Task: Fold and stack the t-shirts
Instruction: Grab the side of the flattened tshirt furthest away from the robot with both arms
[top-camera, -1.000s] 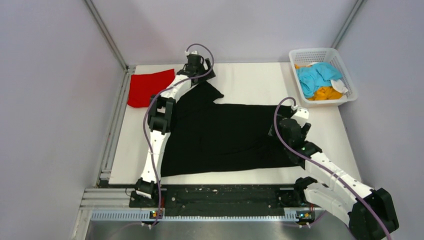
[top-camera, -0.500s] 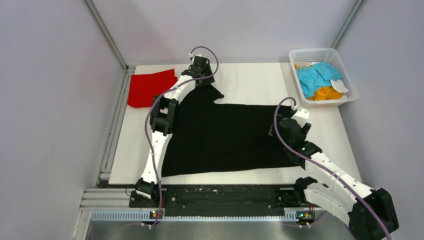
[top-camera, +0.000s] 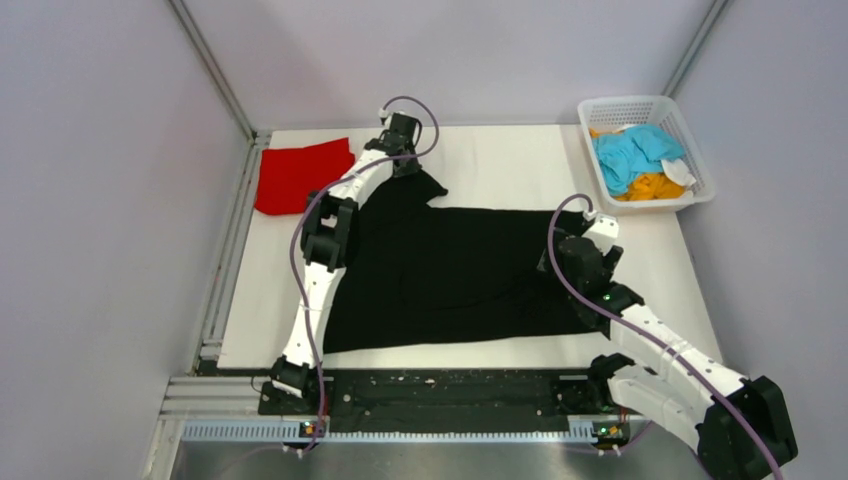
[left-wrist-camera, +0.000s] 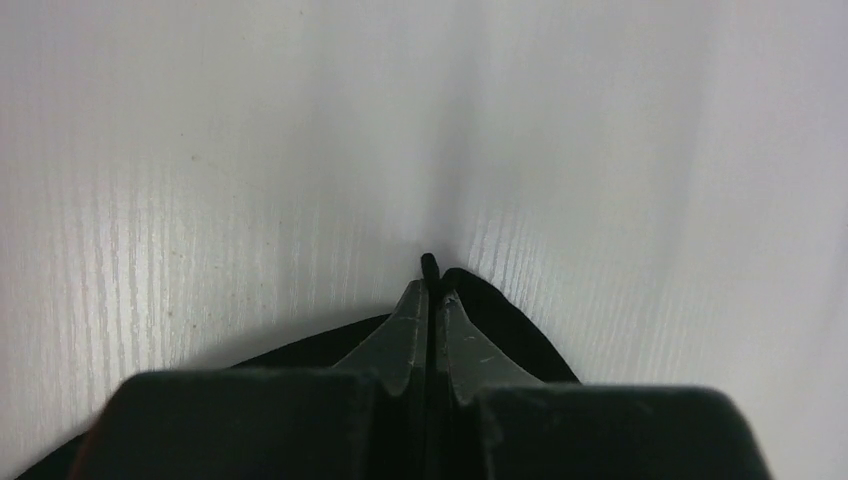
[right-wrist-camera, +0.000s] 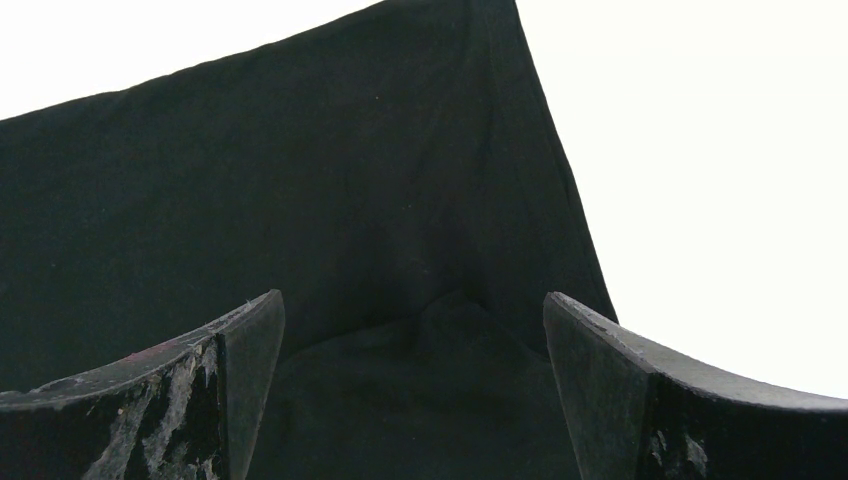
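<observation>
1. Sprawling across the middle of the white desk (top-camera: 500, 160), the black t-shirt (top-camera: 450, 275) lay flat as a broad, matte, soft sheet. Its long edges ran roughly straight, and one sleeve jutted in a point toward the far left.
2. The left pincer (top-camera: 405, 135) sat at that sleeve's tip. In its wrist view the two tapered dark fingers (left-wrist-camera: 400, 335) were pressed together, clenched on a small nub of black cloth that poked out past their tips, with more dark fabric curving below.
3. The desk beneath it showed a pale, faintly streaked grain.
4. The right pincer (top-camera: 565, 255) hovered at the shirt's right edge, released wide and holding nothing. Its scuffed, curved black fingers (right-wrist-camera: 190, 400) framed a slanting hem and a shallow crease in the cloth.
5. The red t-shirt (top-camera: 295, 175) lay as a flat, squarish folded shape at the desk's far left corner, near the sleeve.
6. A white plastic mesh basket (top-camera: 625, 103) stood at the far right, holding a crumpled light blue t-shirt (top-camera: 630, 155) bunched over an orange t-shirt (top-camera: 650, 187).
</observation>
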